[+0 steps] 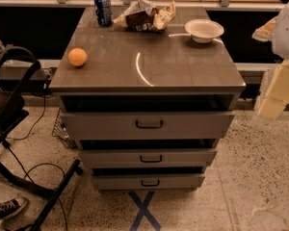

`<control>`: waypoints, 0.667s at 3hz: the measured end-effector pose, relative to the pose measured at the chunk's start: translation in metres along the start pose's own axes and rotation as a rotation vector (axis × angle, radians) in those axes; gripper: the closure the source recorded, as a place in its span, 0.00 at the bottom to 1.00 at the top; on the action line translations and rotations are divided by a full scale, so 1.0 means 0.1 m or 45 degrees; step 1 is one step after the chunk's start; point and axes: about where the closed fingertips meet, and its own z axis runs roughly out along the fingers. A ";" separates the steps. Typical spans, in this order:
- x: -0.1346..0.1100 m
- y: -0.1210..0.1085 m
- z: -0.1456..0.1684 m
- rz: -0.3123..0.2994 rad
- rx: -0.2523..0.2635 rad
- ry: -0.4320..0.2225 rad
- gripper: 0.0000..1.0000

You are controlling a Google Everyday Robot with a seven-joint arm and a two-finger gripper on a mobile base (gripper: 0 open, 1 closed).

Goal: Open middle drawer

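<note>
The grey cabinet (147,66) has three drawers. The middle drawer (183,158) is a shallow grey front with a small dark loop handle (151,159) at its centre. It sits below the taller top drawer (192,124) and above the lowest drawer (183,181). All three fronts stand slightly out, with dark gaps above them. My gripper (275,93) hangs at the far right of the view, pale cream below a white arm, off the cabinet's right side at a height above the cabinet top. It touches nothing.
On the cabinet top lie an orange (77,57), a blue can (103,8), crumpled snack bags (145,16) and a white bowl (203,30). A black frame with cables (19,129) and a sneaker (7,208) are at the left. Blue tape (143,211) crosses the floor in front.
</note>
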 end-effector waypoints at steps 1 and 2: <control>0.00 0.00 0.00 0.000 0.000 0.000 0.00; -0.05 0.05 0.07 -0.027 0.006 0.001 0.00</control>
